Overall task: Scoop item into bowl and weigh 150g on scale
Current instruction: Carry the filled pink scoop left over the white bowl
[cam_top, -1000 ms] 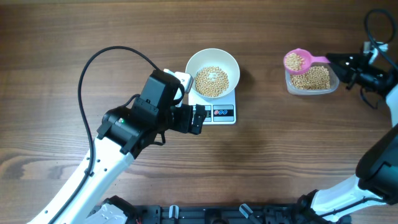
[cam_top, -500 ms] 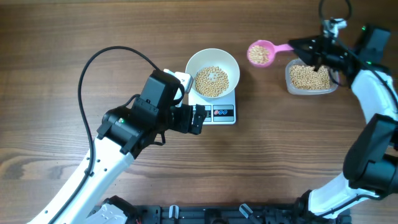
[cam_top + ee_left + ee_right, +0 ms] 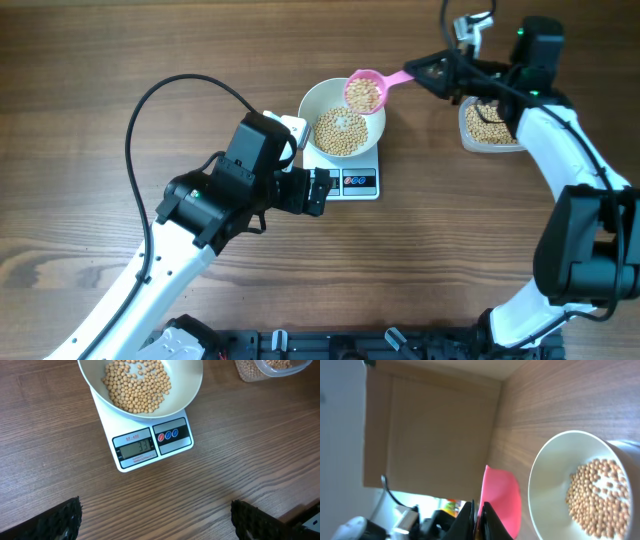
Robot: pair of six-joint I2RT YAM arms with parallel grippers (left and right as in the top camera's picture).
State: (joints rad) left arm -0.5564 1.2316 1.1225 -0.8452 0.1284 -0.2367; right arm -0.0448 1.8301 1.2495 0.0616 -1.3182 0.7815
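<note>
since a second ago the right arm has swung left from the clear tub [image 3: 492,128], and the pink scoop [image 3: 364,92] now hovers over the far right rim of the white bowl [image 3: 312,104]. the right gripper [image 3: 428,72] is clamped on the scoop's handle, and the scoop is level and loaded. the bowl sits on the scale [image 3: 360,183] with a shallow heap of beans [image 3: 341,132] inside. the left gripper [image 3: 320,191] waits just near of the scale, jaws spread wide and empty. the display seems to read 33, likely far short. best to move over the bowl's middle, roll the wrist slowly, trickle the beans, and avoid touching the rim.
</note>
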